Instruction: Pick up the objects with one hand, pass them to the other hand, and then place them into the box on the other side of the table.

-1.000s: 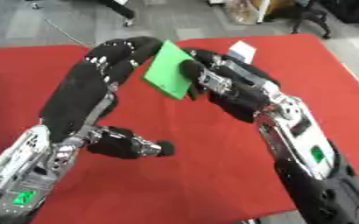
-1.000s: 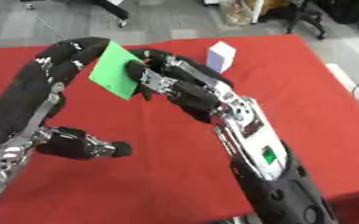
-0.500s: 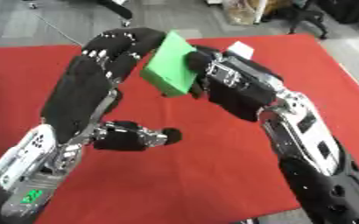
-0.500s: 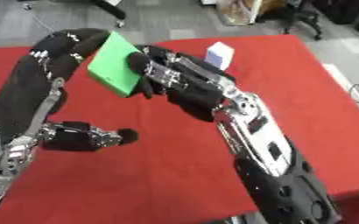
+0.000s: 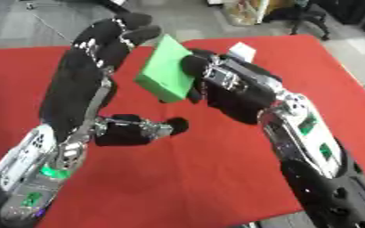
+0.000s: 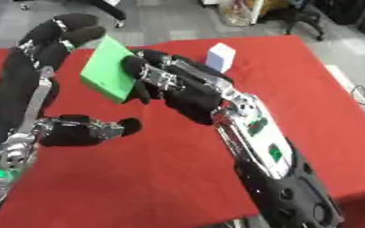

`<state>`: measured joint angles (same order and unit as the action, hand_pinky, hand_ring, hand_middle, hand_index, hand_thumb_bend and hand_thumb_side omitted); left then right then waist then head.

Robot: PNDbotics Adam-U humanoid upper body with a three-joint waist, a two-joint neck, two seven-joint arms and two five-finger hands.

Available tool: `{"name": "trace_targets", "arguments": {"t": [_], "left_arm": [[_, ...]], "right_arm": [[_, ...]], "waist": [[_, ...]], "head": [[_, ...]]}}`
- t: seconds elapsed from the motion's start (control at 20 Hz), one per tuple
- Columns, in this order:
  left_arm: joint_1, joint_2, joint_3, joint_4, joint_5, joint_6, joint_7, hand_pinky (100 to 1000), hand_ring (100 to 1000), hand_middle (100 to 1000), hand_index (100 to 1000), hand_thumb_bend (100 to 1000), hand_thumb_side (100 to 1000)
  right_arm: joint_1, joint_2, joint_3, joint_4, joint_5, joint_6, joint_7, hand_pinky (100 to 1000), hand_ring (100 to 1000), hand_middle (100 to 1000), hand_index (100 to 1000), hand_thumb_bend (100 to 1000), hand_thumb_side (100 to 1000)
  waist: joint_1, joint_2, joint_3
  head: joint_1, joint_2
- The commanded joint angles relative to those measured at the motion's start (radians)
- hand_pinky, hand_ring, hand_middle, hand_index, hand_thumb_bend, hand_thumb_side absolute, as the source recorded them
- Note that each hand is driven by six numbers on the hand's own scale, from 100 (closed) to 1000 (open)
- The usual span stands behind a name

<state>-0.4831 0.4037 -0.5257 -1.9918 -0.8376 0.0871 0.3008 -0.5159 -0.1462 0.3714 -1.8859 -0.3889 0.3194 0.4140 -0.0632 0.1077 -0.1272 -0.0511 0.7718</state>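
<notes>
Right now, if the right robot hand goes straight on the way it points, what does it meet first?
Probably the left robot hand: the right robot hand, curled on the green block, points up-left at it. Depth is unclear.

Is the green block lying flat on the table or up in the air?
In the air, tilted: the right hand holds the green block above the red table.

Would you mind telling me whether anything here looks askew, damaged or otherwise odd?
Nothing stands out as damaged or spilled. The green block is tilted in the air above the red table, but that is because the right hand grips it, with the left hand open beside it. A white box stands upright farther back.
</notes>
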Motion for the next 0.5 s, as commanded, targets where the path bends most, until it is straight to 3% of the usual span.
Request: {"name": "trace_targets", "arguments": {"t": [0.05,0.5], "left_arm": [[-0.017,0.0,-0.004,-0.008,0.05,0.009,0.013,820,756,768,829,847,412],[-0.022,-0.003,-0.016,-0.008,0.18,0.026,-0.011,780,682,719,794,806,414]], "right_arm": [[-0.016,-0.007,-0.002,-0.007,0.005,0.007,-0.002,757,643,275,675,100,600],[-0.016,-0.007,0.003,-0.005,0.019,0.007,0.005,759,644,271,674,100,602]], "waist": [[-0.008,0.005,-0.001],[-0.009,0.007,-0.002]], "head": [[-0.003,-0.002],[0.001,-0.002]]}}
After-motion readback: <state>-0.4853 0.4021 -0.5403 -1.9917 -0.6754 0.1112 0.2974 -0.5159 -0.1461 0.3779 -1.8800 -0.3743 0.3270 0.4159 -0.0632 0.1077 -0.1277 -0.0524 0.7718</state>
